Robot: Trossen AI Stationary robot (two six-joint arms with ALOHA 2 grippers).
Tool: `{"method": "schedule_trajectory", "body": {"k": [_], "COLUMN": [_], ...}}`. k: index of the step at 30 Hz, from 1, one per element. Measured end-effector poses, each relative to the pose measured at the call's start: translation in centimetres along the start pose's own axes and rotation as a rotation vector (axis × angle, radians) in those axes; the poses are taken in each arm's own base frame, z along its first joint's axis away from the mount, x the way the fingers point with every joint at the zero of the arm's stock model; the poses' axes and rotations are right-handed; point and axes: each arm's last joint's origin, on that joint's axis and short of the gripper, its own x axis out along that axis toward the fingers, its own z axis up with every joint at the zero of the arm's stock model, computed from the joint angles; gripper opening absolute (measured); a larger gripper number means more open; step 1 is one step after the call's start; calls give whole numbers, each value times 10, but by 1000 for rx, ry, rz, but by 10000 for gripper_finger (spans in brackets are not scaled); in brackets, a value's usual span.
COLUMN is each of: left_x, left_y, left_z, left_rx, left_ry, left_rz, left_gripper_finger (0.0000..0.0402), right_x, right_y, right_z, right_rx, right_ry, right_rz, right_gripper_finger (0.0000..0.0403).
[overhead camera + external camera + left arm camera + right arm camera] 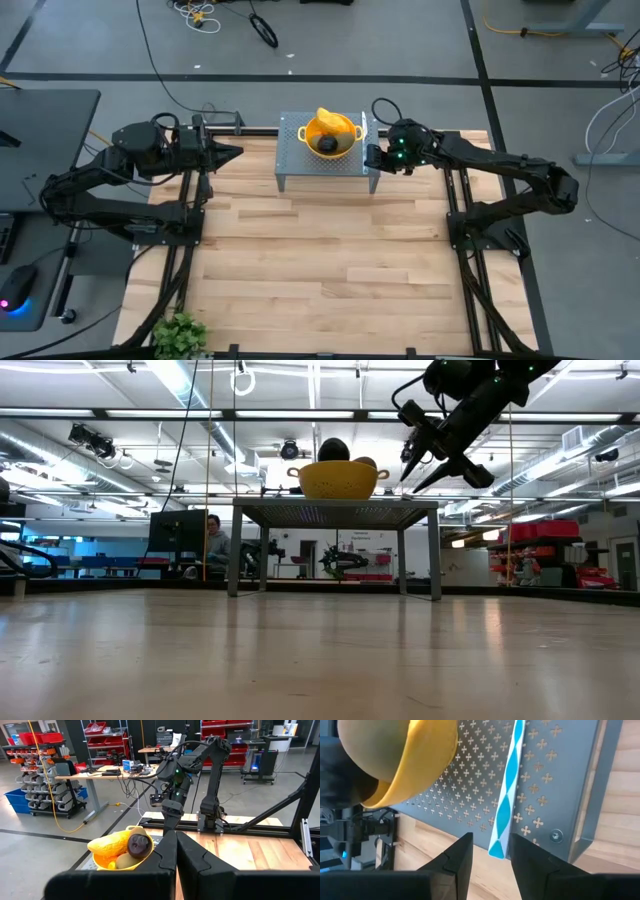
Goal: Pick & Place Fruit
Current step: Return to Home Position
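A yellow bowl [330, 133] stands on a grey perforated stand [300, 165] at the table's far middle. In it lies fruit: a yellow-orange oblong [114, 845], a dark round one [139, 845] and an olive-brown oval [365, 462]. A knife [509, 790] with a pale blue handle lies nearly straight front to back over the stand's right end. My right gripper [491, 845] hangs just off that end, slanting down, fingers apart around the handle's end. My left gripper [232, 152] waits shut, level, left of the stand. My right gripper has the end of the knife's handle [499, 847] between its two fingers, which come slanting down from the table's right. The handle lies close against one finger [520, 855] and a gap shows to the other. Whether it touches, I cannot tell.
The wooden tabletop [320, 260] spreads out on the near side of the stand. A small green plant [180, 335] sits at the near left corner. Black frame rails [190, 250] run along both sides. A person [213, 540] sits far off in the room.
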Motion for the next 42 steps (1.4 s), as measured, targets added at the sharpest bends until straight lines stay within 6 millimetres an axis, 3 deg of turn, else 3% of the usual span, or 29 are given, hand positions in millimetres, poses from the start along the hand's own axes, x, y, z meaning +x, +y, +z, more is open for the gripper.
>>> {"method": "schedule_trajectory", "body": {"k": [8,14,24,42], "left_x": [0,-1,-6,-6], "left_y": [0,0,1,1], "left_z": [0,0,1,1], "left_rx": [0,-1,-3,7], "left_ry": [0,-4,-17,-17], "left_rz": [0,0,1,1], "left_gripper_finger": [4,4,4,4], "right_x": [-1,-14,-58,-136], "right_y": [0,4,9,16], "right_z": [0,-1,-4,-9], "right_rx": [-5,-29,-145,-682], "right_ry": [-2,-22,-101,-468], "right_rz": [4,58,204,453], "right_gripper_finger": [134,112,49,22]}}
